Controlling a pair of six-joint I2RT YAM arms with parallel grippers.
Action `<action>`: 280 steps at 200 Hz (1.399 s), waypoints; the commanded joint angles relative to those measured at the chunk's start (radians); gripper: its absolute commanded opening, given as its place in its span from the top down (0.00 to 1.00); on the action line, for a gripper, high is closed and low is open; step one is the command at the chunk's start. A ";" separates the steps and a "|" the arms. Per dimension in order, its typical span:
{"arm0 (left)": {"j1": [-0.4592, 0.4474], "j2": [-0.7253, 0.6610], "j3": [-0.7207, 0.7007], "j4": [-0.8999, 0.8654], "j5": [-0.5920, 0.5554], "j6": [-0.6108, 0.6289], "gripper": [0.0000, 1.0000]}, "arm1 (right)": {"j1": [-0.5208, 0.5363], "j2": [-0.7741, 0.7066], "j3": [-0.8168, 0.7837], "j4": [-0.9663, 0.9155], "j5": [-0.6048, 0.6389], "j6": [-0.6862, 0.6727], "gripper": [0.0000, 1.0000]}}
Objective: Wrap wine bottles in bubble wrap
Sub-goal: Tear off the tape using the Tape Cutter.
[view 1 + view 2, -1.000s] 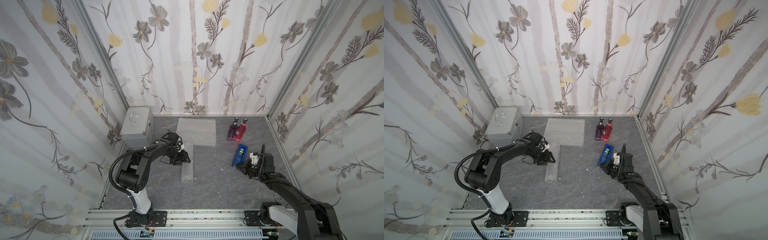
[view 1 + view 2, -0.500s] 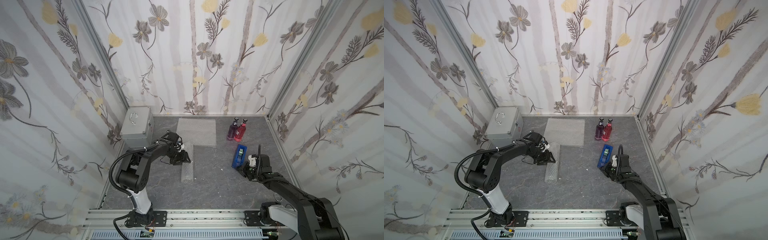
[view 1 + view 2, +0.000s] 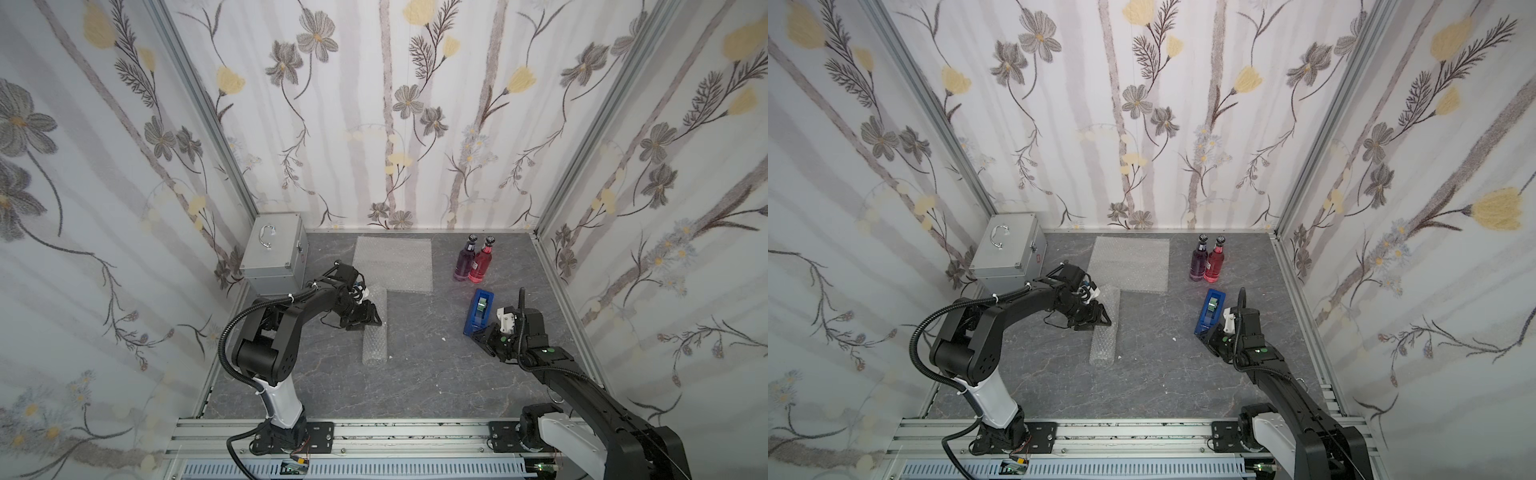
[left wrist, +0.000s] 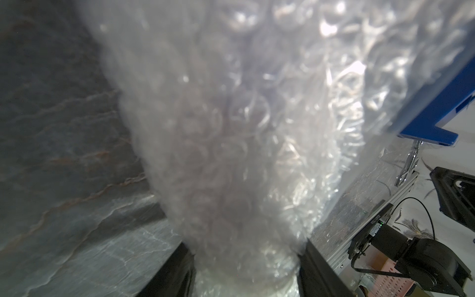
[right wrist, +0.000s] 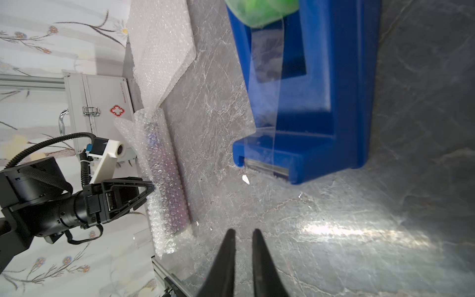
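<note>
Right hand (image 5: 243, 235) is nearest, fingers slightly parted and empty, just short of the blue tape dispenser (image 3: 480, 312). Left hand (image 3: 365, 320) pinches the wrapped bottle (image 3: 374, 345), which lies on the surface (image 3: 415, 374); no tape visible on the seam. Farther back is flat bubble wrap (image 3: 392, 264), sheet count unclear. Purple bottle (image 3: 462, 262) and red bottle (image 3: 481, 264) stand upright, side by side, bare. Roughly one of three bottles done; two wraps plus taping left. One dispenser, one case (image 3: 272, 253).

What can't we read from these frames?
- The bottle inside the roll of bubble wrap: left wrist view, blurred, veiled by the wrap.
- The tape dispenser: right wrist view, far end cut by the frame; reel blurred.
- The left gripper and right gripper: both top views, fingertips too small and dark.
- Lettering on the case: right wrist view, too small.
</note>
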 commanded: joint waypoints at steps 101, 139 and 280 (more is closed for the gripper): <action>-0.004 0.005 -0.003 -0.062 -0.085 0.011 0.41 | 0.002 0.093 -0.116 0.358 0.086 -0.179 0.44; -0.005 0.005 -0.003 -0.063 -0.087 0.012 0.41 | 0.001 0.132 -0.121 0.391 0.076 -0.186 0.52; -0.005 0.002 -0.003 -0.063 -0.090 0.012 0.41 | 0.002 0.184 -0.133 0.410 0.061 -0.173 0.86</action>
